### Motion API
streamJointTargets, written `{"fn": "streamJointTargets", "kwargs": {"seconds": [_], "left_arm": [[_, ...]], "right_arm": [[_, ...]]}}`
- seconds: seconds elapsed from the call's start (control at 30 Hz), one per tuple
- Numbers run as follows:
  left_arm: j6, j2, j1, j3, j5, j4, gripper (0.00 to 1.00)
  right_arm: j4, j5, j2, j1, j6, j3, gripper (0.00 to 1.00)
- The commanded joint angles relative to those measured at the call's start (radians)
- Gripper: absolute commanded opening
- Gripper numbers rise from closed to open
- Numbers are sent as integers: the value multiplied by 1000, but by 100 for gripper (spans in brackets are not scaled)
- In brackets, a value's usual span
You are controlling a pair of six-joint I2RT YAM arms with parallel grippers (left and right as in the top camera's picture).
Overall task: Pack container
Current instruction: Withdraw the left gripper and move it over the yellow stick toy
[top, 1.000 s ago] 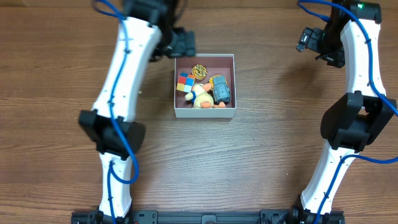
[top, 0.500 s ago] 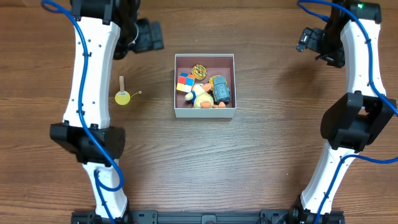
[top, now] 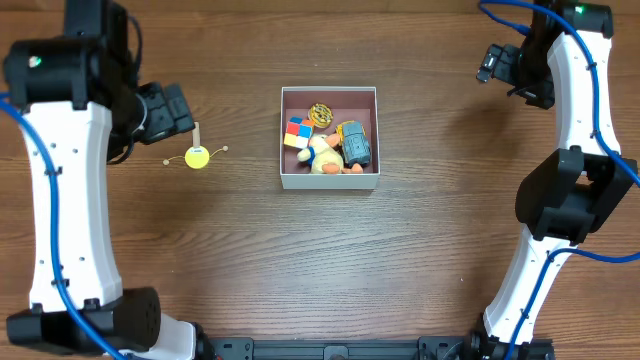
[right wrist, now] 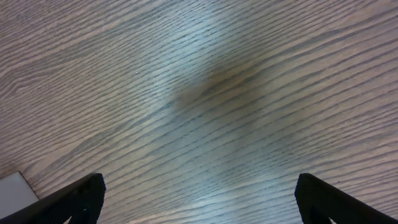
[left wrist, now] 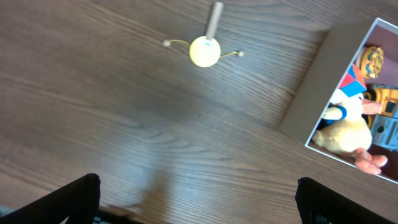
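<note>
The container [top: 330, 181] is a square white box with a pink-mauve inside, at the table's middle back. It holds a colourful cube [top: 298, 132], a round brown toy [top: 320, 114], a blue-grey toy [top: 355, 144] and a yellow duck [top: 324, 156]. A small yellow ball toy with a wooden stick [top: 198, 155] lies on the table left of the box, also in the left wrist view [left wrist: 205, 50]. My left gripper [top: 170, 110] is open and empty, just left of and above that toy. My right gripper [top: 497, 64] is open and empty at the far right, over bare wood.
The left wrist view shows the box's left wall [left wrist: 314, 87] and the duck [left wrist: 345, 130] at the right. The right wrist view shows a white box corner [right wrist: 15, 190] at the lower left.
My left arm has swung from the box's top-left corner leftward and toward the front, uncovering the yellow ball toy. The right arm has not moved.
</note>
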Motion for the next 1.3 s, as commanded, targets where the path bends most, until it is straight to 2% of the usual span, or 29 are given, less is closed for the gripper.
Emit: {"fn": "streamJointTargets", "kwargs": {"seconds": [0.0,0.1,0.17,0.23,0.4,0.57,0.73,1.07,1.17,1.27], "left_arm": [[-73,19,6,-80,51,13,100],[-89,31,6,-123,150,40,100],[-85,43,6,-128,155,45,100],[-86,56,6,-128,105,45,100],[-198,66,6,-129,-131,104,100],[-189,69,6,-129,-179,235,100],[-60,73,2,-151,-178,289,100],[-50,84,7,-390,-210,513,100],[-50,85,7,-424,-225,533,100],[36,85,3,-444,-174,561,100]], "right_arm": [[6,-1,-32,-1,0,0,100],[6,-1,-32,-1,0,0,100],[6,-1,-32,-1,0,0,100],[6,-1,-32,-1,0,0,100],[6,-1,-32,-1,0,0,100],[6,-1,-32,-1,0,0,100],[6,-1,-32,-1,0,0,100],[6,-1,-32,-1,0,0,100],[6,-1,-32,-1,0,0,100],[6,-1,-32,-1,0,0,100]]}}
